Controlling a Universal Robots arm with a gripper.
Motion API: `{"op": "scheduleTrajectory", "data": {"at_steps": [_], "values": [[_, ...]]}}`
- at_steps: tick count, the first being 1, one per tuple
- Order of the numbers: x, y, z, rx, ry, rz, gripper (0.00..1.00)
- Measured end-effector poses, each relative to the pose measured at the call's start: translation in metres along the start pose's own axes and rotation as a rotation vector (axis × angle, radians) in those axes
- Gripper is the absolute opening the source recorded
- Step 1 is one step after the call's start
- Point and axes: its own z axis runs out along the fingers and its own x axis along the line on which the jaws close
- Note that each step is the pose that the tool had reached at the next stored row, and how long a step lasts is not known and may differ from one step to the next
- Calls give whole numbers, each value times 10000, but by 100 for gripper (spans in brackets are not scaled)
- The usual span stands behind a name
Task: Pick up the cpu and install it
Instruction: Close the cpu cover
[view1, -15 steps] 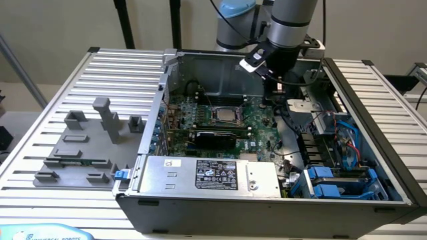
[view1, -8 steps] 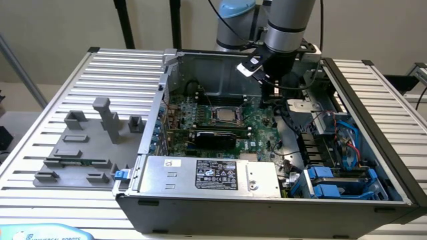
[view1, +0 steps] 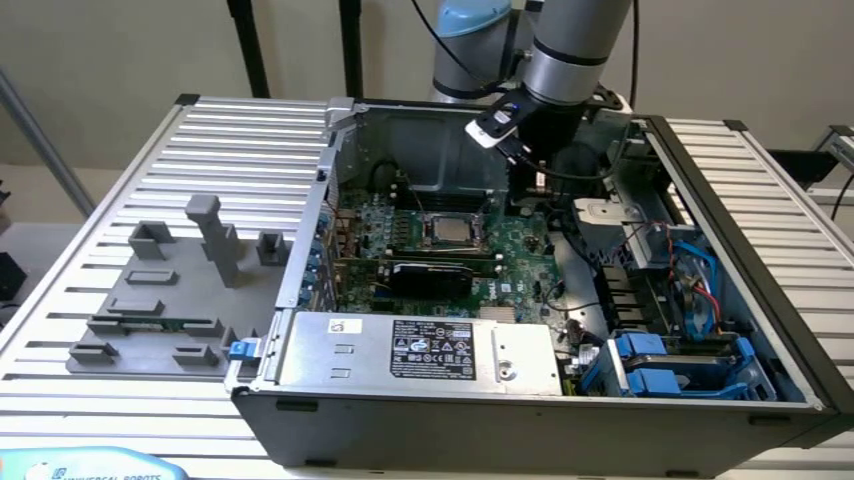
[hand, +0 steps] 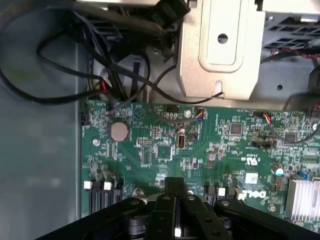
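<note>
The arm (view1: 567, 45) reaches steeply down into the open case (view1: 534, 415), fingers (hand: 168, 202) pressed together over the motherboard (hand: 225, 150). The cpu (view1: 451, 232) sits in its socket, near the fingers on the exterior view's left. Black cables (hand: 50, 97) loop nearby.

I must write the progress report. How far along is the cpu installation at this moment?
Looks done: the cpu lies in the motherboard socket inside the case. In hand: nothing visible; the gripper is shut, above the motherboard and apart from the cpu. Left: whether the cpu is latched cannot be judged.
</note>
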Motion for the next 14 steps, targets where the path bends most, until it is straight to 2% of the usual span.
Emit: {"op": "scheduleTrajectory", "data": {"at_steps": [4, 7, 10, 14], "values": [[1, -48, 4, 522, 10, -12, 11], [2, -105, 9, 835, 18, -18, 11], [3, -164, 16, 1100, 22, -22, 11], [6, -251, 30, 1372, 28, -33, 11]]}}
